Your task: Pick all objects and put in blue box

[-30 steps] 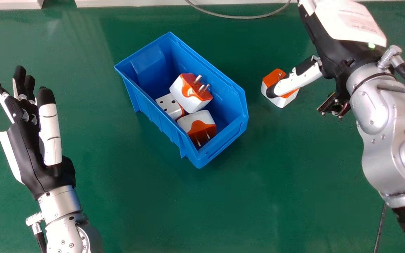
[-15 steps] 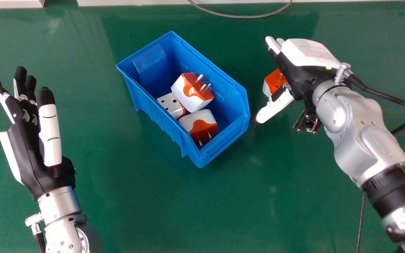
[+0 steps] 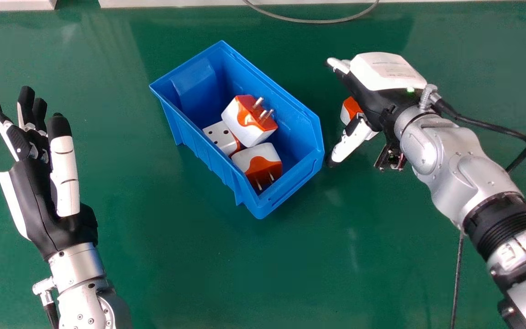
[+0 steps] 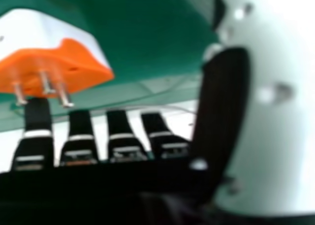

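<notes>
The blue box [image 3: 286, 192] stands at the table's middle, holding three white and orange plug adapters, among them an upper one [image 3: 244, 121] and a lower one [image 3: 257, 162]. Right of the box, my right hand [image 3: 365, 98] is open above another adapter [image 3: 350, 109], partly hidden beneath it. In the right hand view, that adapter [image 4: 74, 62] shows its metal pins, close to the straight fingers of my right hand [image 4: 120, 131]. My left hand [image 3: 39, 196] is held open above the table at the left, fingers pointing up and away, holding nothing.
The green table [image 3: 226, 269] carries everything. A grey cable [image 3: 308, 20] curves along its far edge beside white panels [image 3: 162, 3]. A black cable [image 3: 457, 278] runs down beside the right forearm, and another loops from the right wrist.
My right hand has moved left and nearer, its thumb swinging away from the adapter's top toward the box. The adapter is now more covered by the hand. My left hand has stayed still.
</notes>
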`<state>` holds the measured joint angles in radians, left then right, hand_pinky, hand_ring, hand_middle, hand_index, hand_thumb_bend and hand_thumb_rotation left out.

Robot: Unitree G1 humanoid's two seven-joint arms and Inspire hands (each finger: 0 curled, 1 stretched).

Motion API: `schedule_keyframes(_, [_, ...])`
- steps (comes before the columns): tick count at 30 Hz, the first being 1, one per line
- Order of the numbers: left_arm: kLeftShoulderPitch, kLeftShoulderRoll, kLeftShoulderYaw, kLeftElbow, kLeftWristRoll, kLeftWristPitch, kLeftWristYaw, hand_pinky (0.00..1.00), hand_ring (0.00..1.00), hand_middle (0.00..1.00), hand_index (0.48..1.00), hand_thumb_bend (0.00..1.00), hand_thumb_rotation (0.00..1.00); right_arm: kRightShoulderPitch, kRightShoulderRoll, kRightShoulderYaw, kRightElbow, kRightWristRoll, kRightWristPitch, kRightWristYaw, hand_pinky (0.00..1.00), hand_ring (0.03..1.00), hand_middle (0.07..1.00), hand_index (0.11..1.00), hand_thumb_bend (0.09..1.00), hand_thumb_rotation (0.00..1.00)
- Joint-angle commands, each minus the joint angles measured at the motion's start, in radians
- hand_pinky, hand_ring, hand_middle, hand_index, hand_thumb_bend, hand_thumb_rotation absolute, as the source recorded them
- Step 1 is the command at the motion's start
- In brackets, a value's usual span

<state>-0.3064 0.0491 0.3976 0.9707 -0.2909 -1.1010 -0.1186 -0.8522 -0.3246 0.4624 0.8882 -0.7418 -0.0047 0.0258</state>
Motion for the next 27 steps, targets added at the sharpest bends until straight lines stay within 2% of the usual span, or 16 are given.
schedule_keyframes(1, [0.007, 0.003, 0.001, -0.012, 0.003, -0.018, -0.002, 0.92, 0.96, 0.96, 0.947, 0.68, 0.70, -0.040, -0.001, -0.023, 0.008, 0.030, -0.021, -0.015, 0.50, 0.663, 0.785, 0.758, 0.782, 0.03])
schedule_keyframes(2, [0.007, 0.003, 0.000, -0.012, 0.006, -0.018, -0.001, 0.92, 0.96, 0.96, 0.948, 0.68, 0.71, -0.039, -0.002, -0.027, 0.013, 0.039, -0.035, -0.021, 0.45, 0.614, 0.749, 0.720, 0.746, 0.02])
schedule_keyframes(3, [0.008, 0.004, 0.000, -0.012, 0.006, -0.017, -0.001, 0.92, 0.96, 0.96, 0.948, 0.68, 0.71, -0.039, -0.004, -0.030, 0.018, 0.049, -0.047, -0.027, 0.45, 0.614, 0.749, 0.720, 0.746, 0.02])
schedule_keyframes(4, [0.008, 0.004, 0.000, -0.012, 0.007, -0.016, 0.000, 0.92, 0.96, 0.96, 0.949, 0.68, 0.71, -0.039, -0.005, -0.031, 0.022, 0.054, -0.057, -0.032, 0.43, 0.584, 0.728, 0.708, 0.700, 0.01])
schedule_keyframes(5, [0.007, 0.004, 0.000, -0.011, 0.007, -0.016, 0.000, 0.92, 0.96, 0.96, 0.950, 0.68, 0.71, -0.039, -0.006, -0.031, 0.027, 0.057, -0.065, -0.035, 0.40, 0.525, 0.675, 0.673, 0.612, 0.01])
schedule_keyframes(8, [0.006, 0.004, 0.001, -0.009, 0.003, -0.018, -0.004, 0.92, 0.96, 0.96, 0.951, 0.68, 0.71, -0.036, -0.009, -0.033, 0.040, 0.056, -0.106, -0.078, 0.40, 0.504, 0.649, 0.663, 0.594, 0.00])
schedule_keyframes(10, [0.007, 0.004, 0.001, -0.009, 0.004, -0.017, -0.002, 0.92, 0.96, 0.96, 0.951, 0.67, 0.71, -0.034, -0.006, -0.038, 0.050, 0.059, -0.121, -0.111, 0.39, 0.444, 0.578, 0.577, 0.545, 0.00])
schedule_keyframes(12, [0.007, 0.007, 0.001, -0.006, 0.015, -0.022, 0.006, 0.92, 0.96, 0.96, 0.951, 0.67, 0.71, -0.034, 0.003, -0.045, 0.052, 0.063, -0.110, -0.134, 0.39, 0.435, 0.568, 0.563, 0.538, 0.00])
schedule_keyframes(15, [0.007, 0.006, 0.001, -0.008, 0.015, -0.022, 0.007, 0.92, 0.96, 0.97, 0.953, 0.67, 0.72, -0.032, 0.007, -0.052, 0.048, 0.067, -0.120, -0.162, 0.38, 0.422, 0.551, 0.540, 0.529, 0.00])
schedule_keyframes(17, [0.006, 0.005, 0.001, -0.007, 0.018, -0.023, 0.011, 0.92, 0.96, 0.96, 0.951, 0.67, 0.72, -0.032, 0.005, -0.049, 0.047, 0.067, -0.127, -0.177, 0.37, 0.413, 0.541, 0.526, 0.523, 0.00])
schedule_keyframes(21, [0.004, 0.005, 0.000, -0.005, 0.016, -0.024, 0.008, 0.91, 0.96, 0.96, 0.948, 0.68, 0.72, -0.034, 0.005, -0.050, 0.042, 0.075, -0.136, -0.188, 0.36, 0.411, 0.538, 0.515, 0.511, 0.00])
schedule_keyframes(23, [0.003, 0.005, 0.001, -0.003, 0.019, -0.026, 0.012, 0.91, 0.96, 0.96, 0.948, 0.68, 0.72, -0.033, 0.001, -0.052, 0.042, 0.080, -0.158, -0.201, 0.36, 0.411, 0.538, 0.515, 0.511, 0.00])
schedule_keyframes(27, [0.000, 0.002, 0.002, -0.005, 0.013, -0.022, 0.011, 0.91, 0.95, 0.96, 0.947, 0.68, 0.71, -0.037, -0.004, -0.048, 0.047, 0.072, -0.181, -0.229, 0.34, 0.420, 0.540, 0.513, 0.504, 0.00])
